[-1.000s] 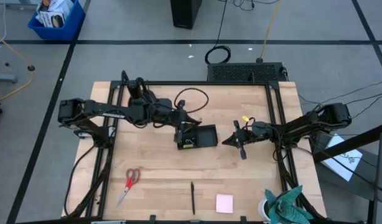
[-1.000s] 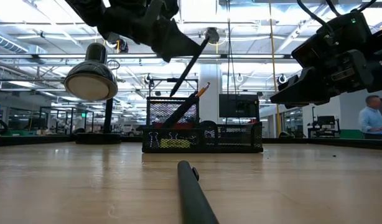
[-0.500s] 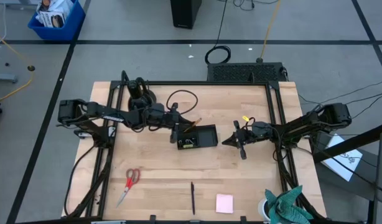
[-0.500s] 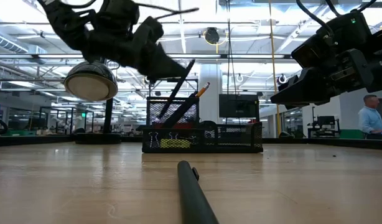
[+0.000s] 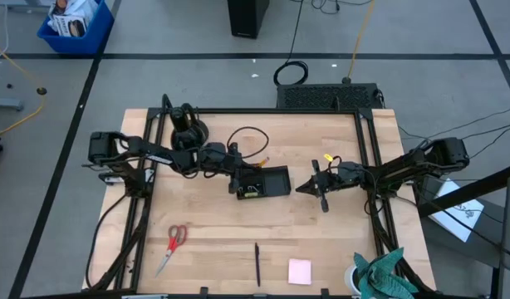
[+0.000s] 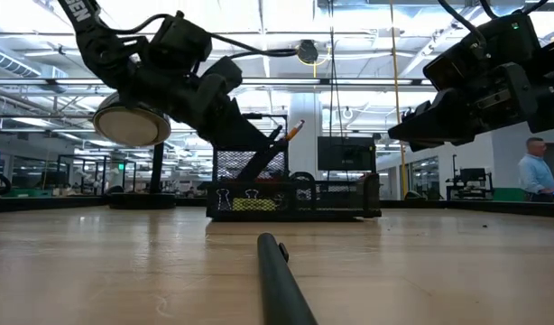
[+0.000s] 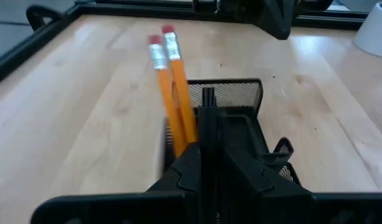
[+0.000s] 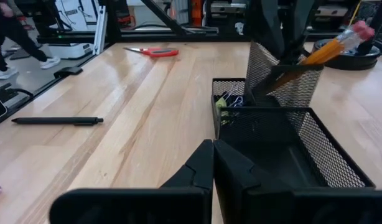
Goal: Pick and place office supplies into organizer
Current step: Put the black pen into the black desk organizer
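The organizer [image 5: 263, 183] is a black mesh tray with a taller mesh cup [image 8: 284, 81] at its left end. Two orange pencils [image 7: 172, 81] lean in that cup, and tiny clips [image 8: 226, 102] lie in a low compartment. My left gripper [image 5: 236, 163] hangs over the cup, shut on a thin black pen [image 7: 208, 109]. My right gripper [image 5: 308, 188] waits shut just right of the organizer. On the near part of the table lie another black pen [image 5: 257, 264], red-handled scissors [image 5: 174, 243] and a pink notepad [image 5: 300, 271]. My left gripper pinches the pen's shaft [image 7: 208, 124] between its two fingers [image 7: 185, 171]. The fingers come from the table's left, slanting down, and lie across the pen. The pen stands tilted, its top end [image 6: 279, 137] leaning toward the pencils and its lower part inside the mesh cup.
A round black domed object [image 5: 188, 129] stands at the far left, behind my left arm. A teal cloth [image 5: 386, 270] sits at the near right corner. Bare wood lies between the organizer and the near-edge items.
My left gripper has come down toward the organizer's cup, still shut on the pen. The pen, which stood high above the cup with its top well over the pencils, has sunk into the cup beside them. My right gripper has kept still.
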`<move>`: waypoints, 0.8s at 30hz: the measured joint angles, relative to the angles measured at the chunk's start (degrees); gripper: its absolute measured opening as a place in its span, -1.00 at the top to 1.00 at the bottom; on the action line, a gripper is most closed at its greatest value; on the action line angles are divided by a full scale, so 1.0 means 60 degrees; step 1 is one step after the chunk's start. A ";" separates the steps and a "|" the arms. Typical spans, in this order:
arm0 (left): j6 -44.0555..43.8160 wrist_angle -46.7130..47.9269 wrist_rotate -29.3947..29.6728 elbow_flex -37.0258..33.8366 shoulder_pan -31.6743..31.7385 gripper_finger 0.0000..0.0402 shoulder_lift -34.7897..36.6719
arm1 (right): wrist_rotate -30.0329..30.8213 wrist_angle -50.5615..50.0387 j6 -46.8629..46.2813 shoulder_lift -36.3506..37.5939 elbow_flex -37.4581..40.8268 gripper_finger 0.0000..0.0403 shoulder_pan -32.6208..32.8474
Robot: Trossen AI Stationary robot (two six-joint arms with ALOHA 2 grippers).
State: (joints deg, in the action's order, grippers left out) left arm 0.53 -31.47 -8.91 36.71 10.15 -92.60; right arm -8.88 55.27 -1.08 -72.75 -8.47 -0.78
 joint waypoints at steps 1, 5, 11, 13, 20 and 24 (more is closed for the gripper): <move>-0.0055 -0.0082 -0.0003 0.0003 0.0000 0.77 -0.0092 | 0.0003 0.0003 0.0000 0.0000 0.0000 0.98 0.0000; -0.0153 -0.0184 -0.0003 0.0032 0.0000 0.77 -0.0300 | 0.0011 0.0004 0.0004 0.0000 0.0000 0.98 0.0000; -0.0193 -0.0315 -0.0011 0.0021 0.0000 0.77 -0.0310 | 0.0012 0.0011 0.0004 0.0000 0.0000 0.98 0.0000; -0.0193 -0.0417 -0.0025 0.0018 0.0000 0.77 -0.0318 | 0.0013 0.0011 0.0004 0.0000 0.0000 0.98 0.0000; -0.0589 -0.0424 -0.0083 0.0002 0.0000 0.53 -0.0247 | 0.0014 -0.0050 0.0007 0.0000 0.0000 0.98 0.0000; -0.0685 -0.0459 -0.0080 0.0000 -0.0027 0.31 -0.0222 | 0.0014 -0.0047 0.0007 0.0000 0.0000 0.98 0.0000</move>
State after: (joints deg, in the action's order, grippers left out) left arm -3.58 -34.23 -9.39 36.71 9.99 -93.93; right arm -8.80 54.98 -1.04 -72.75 -8.47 -0.78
